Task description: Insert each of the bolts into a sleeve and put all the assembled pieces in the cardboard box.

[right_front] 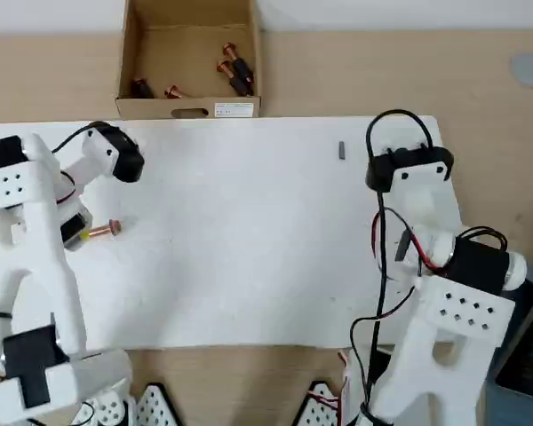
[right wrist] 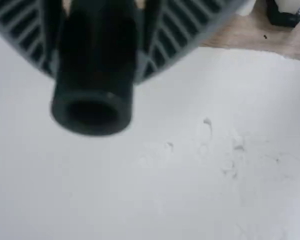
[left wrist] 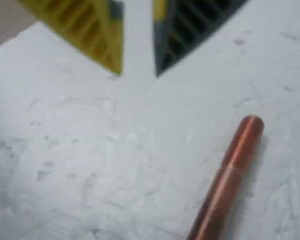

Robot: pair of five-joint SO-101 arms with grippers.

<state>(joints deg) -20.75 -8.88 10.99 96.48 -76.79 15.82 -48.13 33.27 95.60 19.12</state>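
A copper bolt (right_front: 105, 230) lies on the white mat (right_front: 249, 248) near its left edge. My left gripper (right_front: 78, 232) is right beside the bolt's end. In the left wrist view its yellow fingers (left wrist: 97, 35) stand open just above the mat with nothing between them, my left gripper (left wrist: 138, 67) set off to one side of the bolt (left wrist: 229, 175). My right gripper (right wrist: 94, 60) is shut on a black sleeve (right wrist: 92, 107), whose open end faces the camera, above the mat. The cardboard box (right_front: 124, 62) holds several assembled pieces (right_front: 233, 69).
The box stands past the mat's far edge, left of centre. A small dark piece (right_front: 341, 151) lies on the mat at the far right. The right arm (right_front: 426, 266) stands over the mat's right edge. Bare wooden table (right_front: 355, 71) surrounds the mat.
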